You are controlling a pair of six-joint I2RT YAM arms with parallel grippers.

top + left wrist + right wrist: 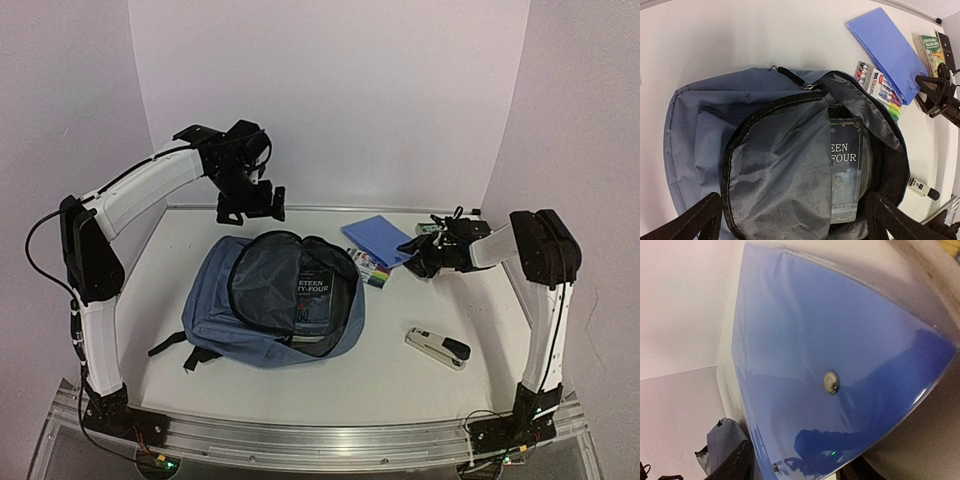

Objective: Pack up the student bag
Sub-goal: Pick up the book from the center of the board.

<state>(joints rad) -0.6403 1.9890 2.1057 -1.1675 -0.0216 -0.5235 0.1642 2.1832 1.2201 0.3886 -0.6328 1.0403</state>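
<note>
Lighting is bright, diffuse and even. The student bag (230, 300) casts only a soft, narrow shadow on the bench (420, 380) along its near edge. Right of the student bag, the blue folder (790, 340) appears close-up, soft-focused, with glossy reflections. Left wrist view bows at edges.

White-shelled arms (140, 190) with chunky black joints (88, 250).

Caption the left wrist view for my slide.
Open slate-blue fabric backpack holding a dark-covered book; flat blue plastic folder and marker pack beside it.
</note>
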